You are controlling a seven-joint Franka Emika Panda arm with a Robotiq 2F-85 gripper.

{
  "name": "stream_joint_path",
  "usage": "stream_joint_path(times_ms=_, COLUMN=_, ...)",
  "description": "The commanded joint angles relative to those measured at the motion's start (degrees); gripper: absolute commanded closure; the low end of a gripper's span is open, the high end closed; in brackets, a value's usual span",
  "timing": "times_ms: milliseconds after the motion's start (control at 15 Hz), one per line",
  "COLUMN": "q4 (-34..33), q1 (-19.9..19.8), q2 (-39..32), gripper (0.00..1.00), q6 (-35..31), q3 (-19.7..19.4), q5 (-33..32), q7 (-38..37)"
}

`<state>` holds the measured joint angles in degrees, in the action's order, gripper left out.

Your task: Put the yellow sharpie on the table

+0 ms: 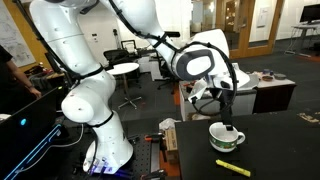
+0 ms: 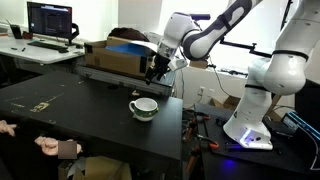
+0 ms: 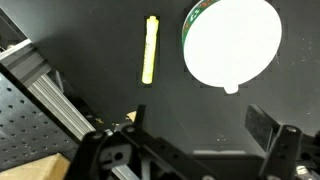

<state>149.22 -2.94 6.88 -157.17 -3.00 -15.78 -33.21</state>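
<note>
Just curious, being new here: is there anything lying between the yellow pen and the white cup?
Nothing. In the wrist view, only bare dark table separates the yellow sharpie and the cup.

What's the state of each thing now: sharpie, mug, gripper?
yellow sharpie: lying flat on the table, beside the mug, not touching it.
mug: upright; inside washed out, contents unclear.
gripper: open, empty, above the table.
</note>
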Motion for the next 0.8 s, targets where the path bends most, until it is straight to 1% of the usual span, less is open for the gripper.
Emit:
stream_joint_path(times_ms=0, q4=4.55, q1=0.66, q2=5.85, gripper=0.00, q6=-1.53, q3=2.00, q5=4.67, q7=9.02)
stream_joint_path(times_ms=133, q4=5.46, q1=1.45, q2=7.43, gripper=0.00, q6=-1.49, q3=2.67, q5=7.72, q7=13.44)
stream_joint_path(times_ms=333, q4=6.40, q1=2.13, q2=9.05, gripper=0.00, q6=-1.15, q3=3.64, q5=10.44, q7=17.10)
stream_joint_path(times_ms=400, q4=4.34, q1=0.57, q2=6.42, gripper=0.00, q6=-0.40, q3=4.43, q5=9.22, q7=14.93)
stream_joint_path(times_ms=733, q4=5.14, q1=0.78, q2=7.55, gripper=0.00, q6=-0.40, q3=4.85, q5=9.68, q7=15.75)
